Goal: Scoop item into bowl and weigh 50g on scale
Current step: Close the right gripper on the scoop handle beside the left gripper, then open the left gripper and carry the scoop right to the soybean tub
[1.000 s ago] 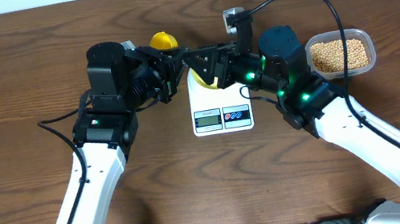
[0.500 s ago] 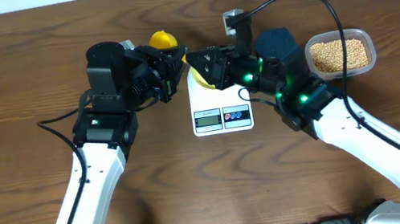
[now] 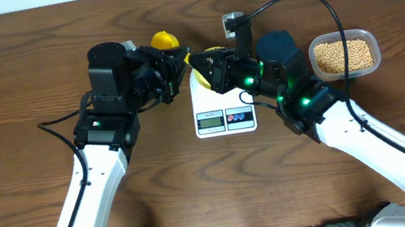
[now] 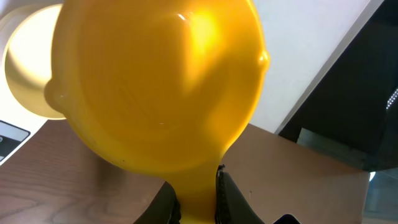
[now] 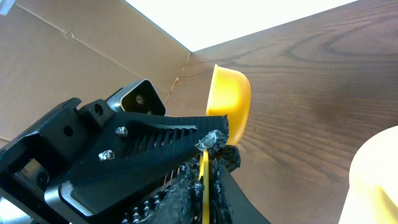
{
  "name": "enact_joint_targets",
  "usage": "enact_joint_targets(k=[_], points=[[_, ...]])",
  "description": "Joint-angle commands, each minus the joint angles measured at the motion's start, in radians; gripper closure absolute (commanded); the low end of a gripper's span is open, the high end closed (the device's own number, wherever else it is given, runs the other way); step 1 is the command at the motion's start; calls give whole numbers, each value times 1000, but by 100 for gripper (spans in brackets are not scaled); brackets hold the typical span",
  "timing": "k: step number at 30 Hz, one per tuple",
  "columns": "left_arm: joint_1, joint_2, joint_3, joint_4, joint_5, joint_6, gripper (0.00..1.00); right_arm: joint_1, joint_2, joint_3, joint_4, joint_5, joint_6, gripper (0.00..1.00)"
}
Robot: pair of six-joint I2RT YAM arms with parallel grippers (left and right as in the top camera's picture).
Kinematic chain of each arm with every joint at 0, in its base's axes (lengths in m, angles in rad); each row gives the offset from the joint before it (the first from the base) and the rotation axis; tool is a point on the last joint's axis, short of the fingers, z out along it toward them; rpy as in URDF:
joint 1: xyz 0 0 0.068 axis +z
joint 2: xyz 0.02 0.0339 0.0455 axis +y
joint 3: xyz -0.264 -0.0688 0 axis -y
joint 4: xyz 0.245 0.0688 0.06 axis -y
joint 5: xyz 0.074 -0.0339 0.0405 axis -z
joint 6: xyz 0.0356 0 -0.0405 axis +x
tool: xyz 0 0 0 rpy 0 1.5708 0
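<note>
Right gripper (image 3: 199,68) has stayed over the scale (image 3: 225,118) since a second ago. Its jaws have gone from clearly spread to narrow. Left arm unchanged.

Right wrist view: right gripper (image 5: 205,180) jaws are almost together, with a thin yellow strip, the scoop handle seen edge-on, pinched between them. The scoop (image 5: 229,102) head stands upright just above, beside the ridged black finger of the left gripper.

Left wrist view: left gripper (image 4: 194,199) is clamped on the neck of the scoop (image 4: 161,87). The head fills most of the frame, seen from its hollow side. So both grippers are on the same handle, tips nearly meeting above the scale's back-left corner.

Overhead: scoop (image 3: 165,40) head sticks out behind the left gripper (image 3: 177,61), over the table (image 3: 18,95).

Bowl (image 4: 25,68) sits on the scale (image 4: 9,134) platform. From overhead it is mostly covered by the right gripper, with only a rim arc showing (image 3: 214,50).

Beans (image 3: 344,55) lie in the clear tub (image 3: 372,40) to the right of the scale, well apart from the scoop.

Scale display is too small to read.
</note>
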Motion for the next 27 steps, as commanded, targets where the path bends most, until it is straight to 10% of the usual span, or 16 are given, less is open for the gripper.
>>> enact_joint_targets(k=[1, 14, 21, 27], points=[[-2, -10, -2, 5, -12, 6, 93, 7, -10, 6, -1, 17, -12, 92], [-2, -10, -2, 5, -13, 13, 92, 7, -10, 6, -12, 19, -73, 99], [-2, -10, -2, 5, -35, 234, 35, -12, -10, 7, -28, 17, -92, 99], [-2, -10, -2, -11, -43, 703, 14, -60, -10, 72, -188, 15, -148, 99]])
